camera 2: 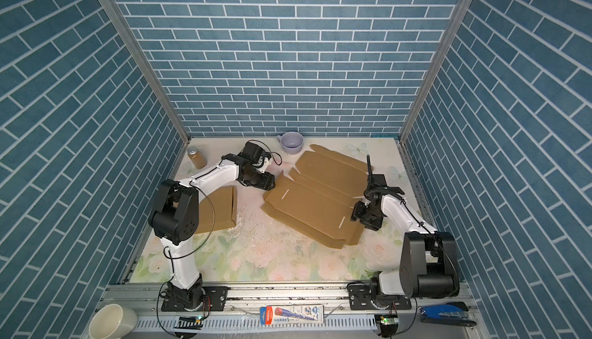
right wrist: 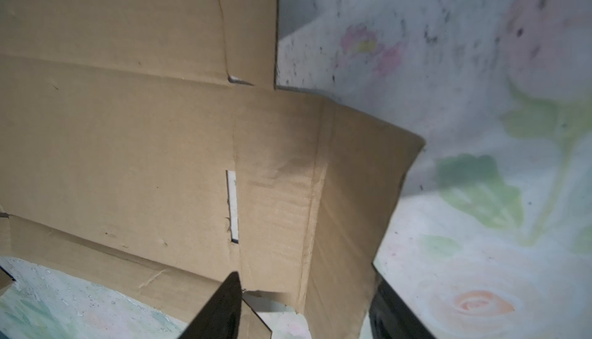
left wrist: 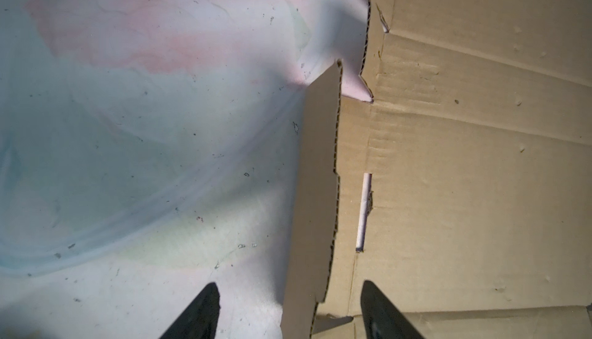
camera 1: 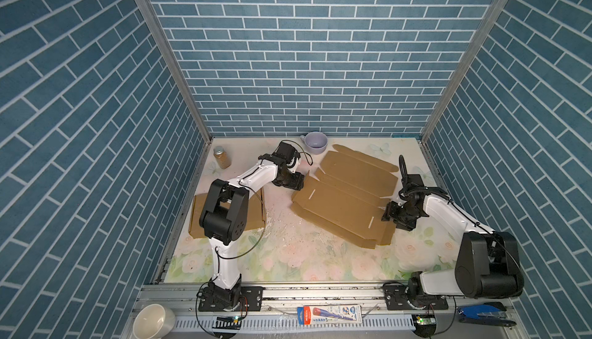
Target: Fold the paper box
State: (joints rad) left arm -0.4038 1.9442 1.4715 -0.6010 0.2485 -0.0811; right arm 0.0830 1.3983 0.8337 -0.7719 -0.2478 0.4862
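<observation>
You have the paper box [camera 1: 346,199] lying as an opened blank on the table [camera 1: 288,257], at about 2 o'clock from the table's centre, with most panels flat. Nearest you, at the blank's 4 o'clock end, the right gripper [right wrist: 307,281] has its jaws apart and straddles the right end flap [right wrist: 362,187]. That flap is tilted up off the table beside its slot [right wrist: 233,206]. One finger sits over the base panel and the other under the flap; whether either pad actually touches the card I cannot confirm from this angle. Farther back, at the 10 o'clock end, the left gripper [left wrist: 290,284] also has its jaws apart, and the left end flap [left wrist: 317,193] stands nearly upright between them with a gap on both sides. In my judgement the step in hand is raising the two end walls. Your next move calls for closing on each flap and turning it over its crease, both ends together so the base does not slide. The fold lines and the base panel's long axis run from 10 to 4 o'clock. The tabbed lid edge points to about 1 o'clock, toward the mug [camera 1: 315,143] and the back wall.
</observation>
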